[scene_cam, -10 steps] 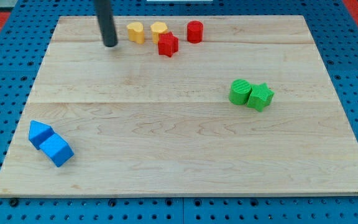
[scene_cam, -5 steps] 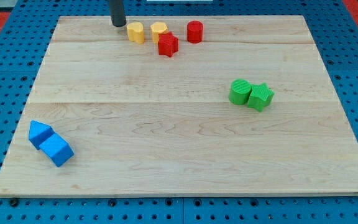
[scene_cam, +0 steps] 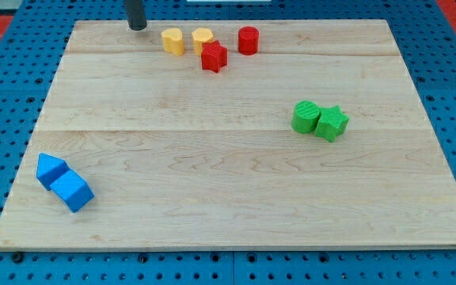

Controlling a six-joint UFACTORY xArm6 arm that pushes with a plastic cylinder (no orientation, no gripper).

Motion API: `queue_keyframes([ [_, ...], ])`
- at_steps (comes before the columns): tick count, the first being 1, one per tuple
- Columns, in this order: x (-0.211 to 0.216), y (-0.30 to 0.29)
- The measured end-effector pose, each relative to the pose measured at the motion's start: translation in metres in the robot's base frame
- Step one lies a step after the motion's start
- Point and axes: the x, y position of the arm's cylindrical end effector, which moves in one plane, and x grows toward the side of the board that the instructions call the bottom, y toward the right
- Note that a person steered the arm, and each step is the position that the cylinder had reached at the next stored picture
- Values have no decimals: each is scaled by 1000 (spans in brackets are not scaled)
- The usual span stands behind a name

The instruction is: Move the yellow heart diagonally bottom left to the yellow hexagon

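Changing: my tip (scene_cam: 137,28) has travelled from between 8 and 9 o'clock of the yellow pair up to the desk's (scene_cam: 228,190) far edge; no block has moved.
Tip place: 10 o'clock of the yellow heart (scene_cam: 173,40), apart from it.
Heart: probably the left yellow block, at 9 o'clock of the yellow hexagon (scene_cam: 203,37), near.
End effector: bare rod, grasping nothing.
Meaning: repositioning; a push towards 7 o'clock likely needs contact from 1 o'clock.

Robotics lab: wooden board (scene_cam: 236,198) on blue pegboard bench (scene_cam: 6,95).
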Motion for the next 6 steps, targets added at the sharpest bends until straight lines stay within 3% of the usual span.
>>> queue_keyframes([
  [1,1,1],
  [3,-15,75],
  [5,3,85],
  [6,47,80],
])
